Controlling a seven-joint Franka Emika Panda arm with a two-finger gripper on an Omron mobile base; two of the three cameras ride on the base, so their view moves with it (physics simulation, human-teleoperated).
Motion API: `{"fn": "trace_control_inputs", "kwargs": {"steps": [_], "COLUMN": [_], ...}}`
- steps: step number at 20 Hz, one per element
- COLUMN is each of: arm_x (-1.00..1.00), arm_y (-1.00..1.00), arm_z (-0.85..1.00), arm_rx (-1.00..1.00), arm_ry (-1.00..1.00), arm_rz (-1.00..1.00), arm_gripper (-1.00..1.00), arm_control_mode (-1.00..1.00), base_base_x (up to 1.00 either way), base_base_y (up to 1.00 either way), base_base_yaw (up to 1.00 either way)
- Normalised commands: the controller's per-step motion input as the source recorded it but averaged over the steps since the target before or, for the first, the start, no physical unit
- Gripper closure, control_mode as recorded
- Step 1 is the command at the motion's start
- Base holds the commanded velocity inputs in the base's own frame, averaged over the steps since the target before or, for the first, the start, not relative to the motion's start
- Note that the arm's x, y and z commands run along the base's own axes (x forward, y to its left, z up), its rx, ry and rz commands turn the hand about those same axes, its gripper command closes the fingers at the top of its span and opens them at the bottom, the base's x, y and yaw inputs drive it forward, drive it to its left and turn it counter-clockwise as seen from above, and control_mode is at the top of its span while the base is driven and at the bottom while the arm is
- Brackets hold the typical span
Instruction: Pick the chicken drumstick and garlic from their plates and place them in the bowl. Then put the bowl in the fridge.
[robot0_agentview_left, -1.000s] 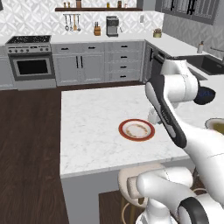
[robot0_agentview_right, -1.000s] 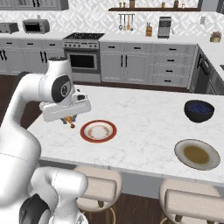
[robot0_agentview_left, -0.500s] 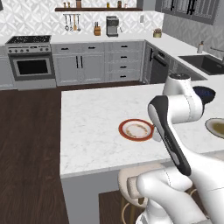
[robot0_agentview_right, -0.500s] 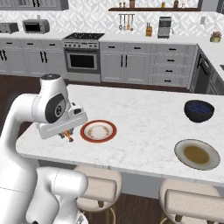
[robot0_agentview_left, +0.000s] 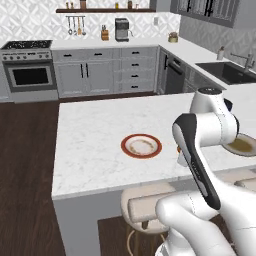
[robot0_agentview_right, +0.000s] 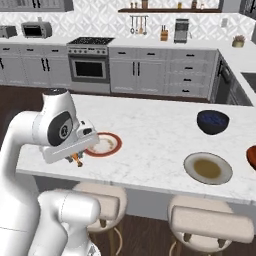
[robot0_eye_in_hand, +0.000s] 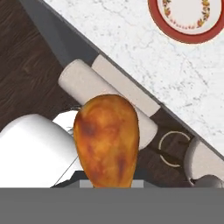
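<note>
My gripper (robot0_agentview_right: 75, 157) is shut on the chicken drumstick (robot0_agentview_right: 78, 161), which fills the hand view as a golden-orange lump (robot0_eye_in_hand: 107, 140). It hangs over the counter's near edge, above the stools, just beside the red-rimmed plate (robot0_agentview_right: 102, 144) (robot0_eye_in_hand: 188, 19), which is bare. In the left base view my own arm hides the hand, and the red-rimmed plate (robot0_agentview_left: 141, 145) lies left of it. The grey-rimmed plate (robot0_agentview_right: 207, 168) (robot0_agentview_left: 243, 145) lies further right, brown in the middle. The reddish-brown bowl (robot0_agentview_right: 251, 156) peeks in at the right edge. The garlic and the fridge are out of view.
A dark blue bowl (robot0_agentview_right: 212, 121) stands behind the grey-rimmed plate. Two padded stools (robot0_agentview_right: 207, 222) (robot0_agentview_left: 150, 202) sit under the island's near edge. The marble island top (robot0_agentview_right: 150, 135) stretches between the plates. Cabinets, oven and sink line the far walls.
The arm has swung round, carrying the drumstick from above the counter beside the red-rimmed plate down and back to the counter's near edge over the stools. The plates have not moved.
</note>
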Motion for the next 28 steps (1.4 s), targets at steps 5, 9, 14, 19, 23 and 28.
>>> {"fn": "trace_control_inputs", "kwargs": {"steps": [5,9,14,19,23,28], "arm_x": [0.00,0.00,0.00,0.00,0.00,0.00], "arm_y": [0.00,0.00,0.00,0.00,0.00,0.00], "arm_z": [0.00,0.00,0.00,0.00,0.00,0.00], "arm_rx": [0.00,0.00,0.00,0.00,0.00,0.00], "arm_ry": [0.00,0.00,0.00,0.00,0.00,0.00], "arm_rz": [0.00,0.00,0.00,0.00,0.00,0.00], "arm_gripper": [1.00,1.00,1.00,1.00,1.00,1.00], "arm_control_mode": [1.00,1.00,1.00,1.00,1.00,1.00], "base_base_x": [-0.37,0.00,0.24,0.25,0.45,0.59], "base_base_y": [-1.00,-1.00,-1.00,-1.00,-0.73,-0.21], "base_base_yaw": [-0.08,-0.01,0.00,0.00,-0.02,-0.07]}}
